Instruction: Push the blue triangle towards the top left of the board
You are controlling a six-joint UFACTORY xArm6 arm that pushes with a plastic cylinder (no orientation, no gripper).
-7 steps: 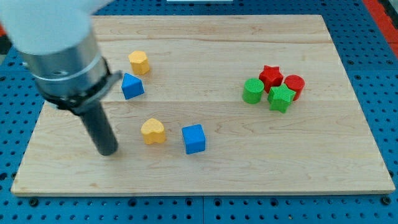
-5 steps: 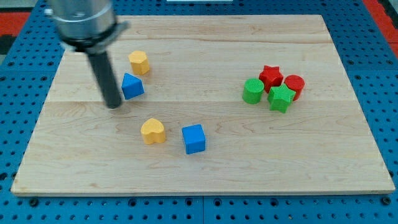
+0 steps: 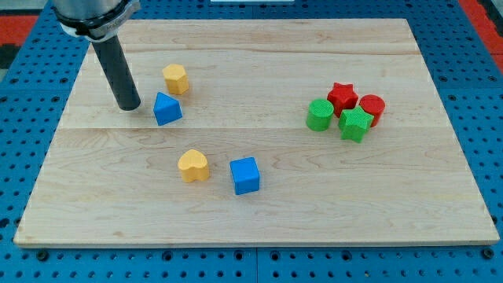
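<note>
No readable text, labels, brands, numbers or signs anywhere — not on blocks, not on board, not on rod.

A pale wooden board [image 3: 259, 212] lies on a blue perforated table [image 3: 479, 94]. At the view's top corners, some red surface [image 3: 23, 20] shows. Light is even.
</note>
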